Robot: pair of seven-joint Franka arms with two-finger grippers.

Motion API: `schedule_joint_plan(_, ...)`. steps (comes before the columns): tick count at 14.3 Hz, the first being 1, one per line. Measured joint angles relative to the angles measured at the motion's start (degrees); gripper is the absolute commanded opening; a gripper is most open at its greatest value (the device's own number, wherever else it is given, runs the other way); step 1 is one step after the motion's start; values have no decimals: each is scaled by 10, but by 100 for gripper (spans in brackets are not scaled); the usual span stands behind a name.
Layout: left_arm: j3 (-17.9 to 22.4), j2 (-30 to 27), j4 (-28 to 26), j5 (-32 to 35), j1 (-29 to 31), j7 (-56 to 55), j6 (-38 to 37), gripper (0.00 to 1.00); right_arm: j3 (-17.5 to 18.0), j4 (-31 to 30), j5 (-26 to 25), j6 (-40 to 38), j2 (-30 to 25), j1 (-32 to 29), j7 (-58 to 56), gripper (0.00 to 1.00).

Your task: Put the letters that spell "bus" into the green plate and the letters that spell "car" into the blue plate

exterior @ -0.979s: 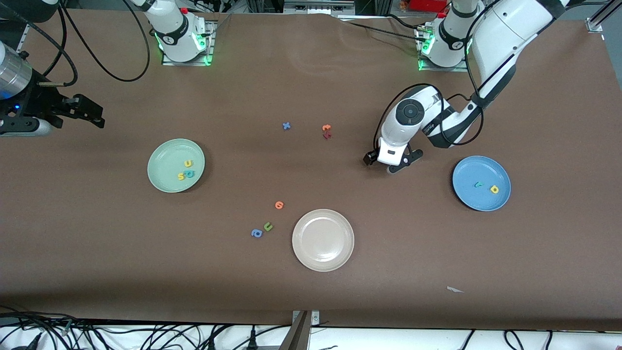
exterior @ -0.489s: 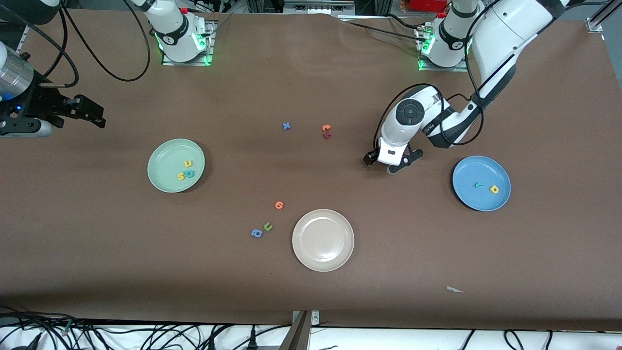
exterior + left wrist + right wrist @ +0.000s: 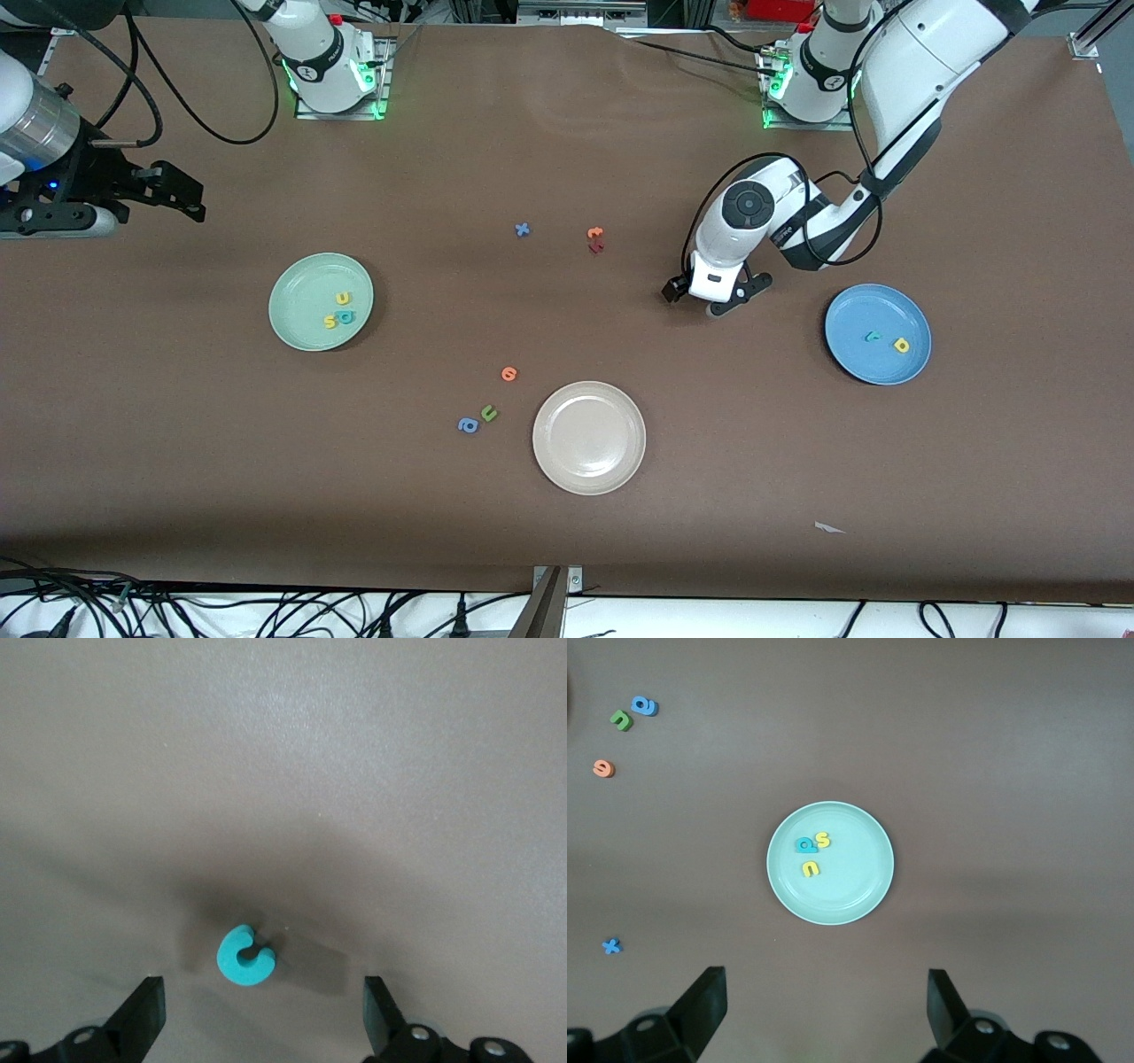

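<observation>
Teal c (image 3: 245, 956) flat on worktop (image 3: 620, 549), between wide-open fingers of left pincer (image 3: 261, 1014), ungripped. Right pincer (image 3: 824, 1005) open, empty, high over green plate (image 3: 868, 895) with a, u, s.

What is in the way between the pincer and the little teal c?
Nothing visible. The teal c lies alone on bare table, and the left pincer hangs right above it with its fingers open, one on each side.

Brown-covered table (image 3: 567, 549), black cables (image 3: 266, 611) along its near edge
</observation>
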Motion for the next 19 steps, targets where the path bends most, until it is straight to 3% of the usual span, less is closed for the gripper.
schedule_joint_plan(8, 6, 0, 1, 20, 0, -1, 0, 97, 10, 0, 0, 0, 0, 0, 4, 100)
schedule_joint_plan(10, 6, 0, 1, 26, 0, -1, 0, 78, 10, 0, 0, 0, 0, 0, 4, 100)
schedule_joint_plan(14, 6, 1, 1, 31, 0, -1, 0, 71, 10, 0, 0, 0, 0, 0, 4, 100)
schedule_joint_plan(16, 8, 4, 1, 55, 0, -3, 0, 53, 10, 0, 0, 0, 0, 0, 4, 100)
schedule_joint_plan(19, 8, 4, 4, 59, -1, -3, 2, 37, 10, 0, 0, 0, 0, -1, 4, 100)
